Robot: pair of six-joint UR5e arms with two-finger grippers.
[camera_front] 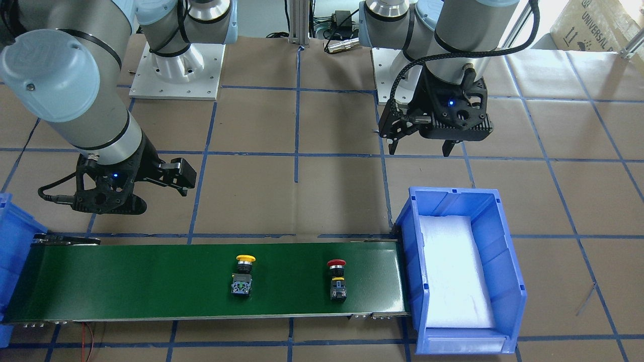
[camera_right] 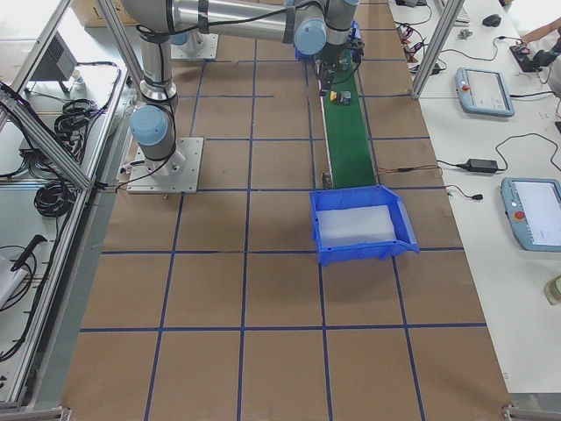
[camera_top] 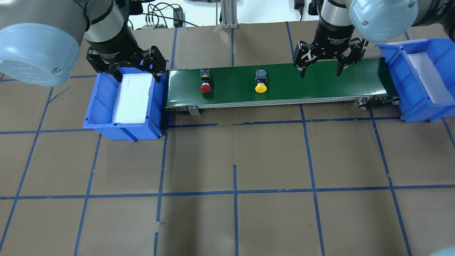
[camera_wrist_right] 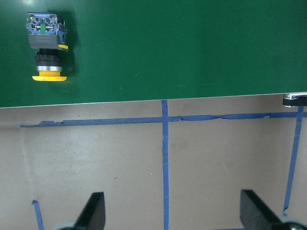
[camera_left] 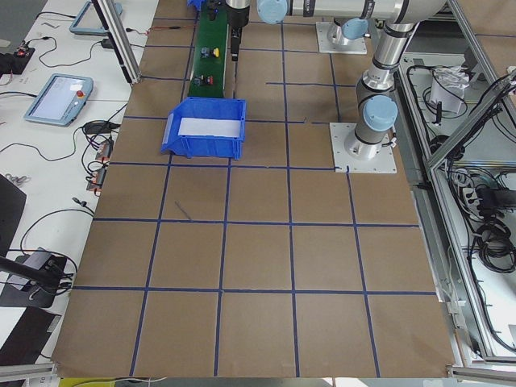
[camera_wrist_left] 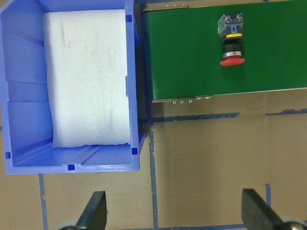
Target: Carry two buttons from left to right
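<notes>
the left gripper (camera_wrist_left: 175, 212) is seen nearest, at the lower edge of its wrist view. its fingers (camera_wrist_left: 96, 211) are spread wide apart and nothing is held between them. it is held above the brown papered table (camera_top: 234, 220), on the robot's side of the left bin (camera_top: 121, 128). no contact with the bin is observed.

the right gripper (camera_wrist_right: 173, 211) is likewise found with fingers (camera_wrist_right: 253, 211) wide apart and empty. it is held over the table on the robot's side of the green belt (camera_top: 320, 85), toward the belt's right half.

the left bin is set against the belt's left end. a white foam pad (camera_top: 133, 96) is laid in it and nothing is seen on the pad. a second blue bin (camera_top: 421, 108), also lined in white, is placed at the belt's right end.

both buttons are found on the belt, each lying on its side with the cap turned toward the robot. the red button (camera_top: 205, 82) is located near the left end, a short way in from the left bin. the yellow button (camera_top: 261, 81) is located near the middle of the belt. the two are well apart from each other. neither button is touched by a gripper, and neither is in the right bin.

blue tape lines are noted in a grid across the table.
</notes>
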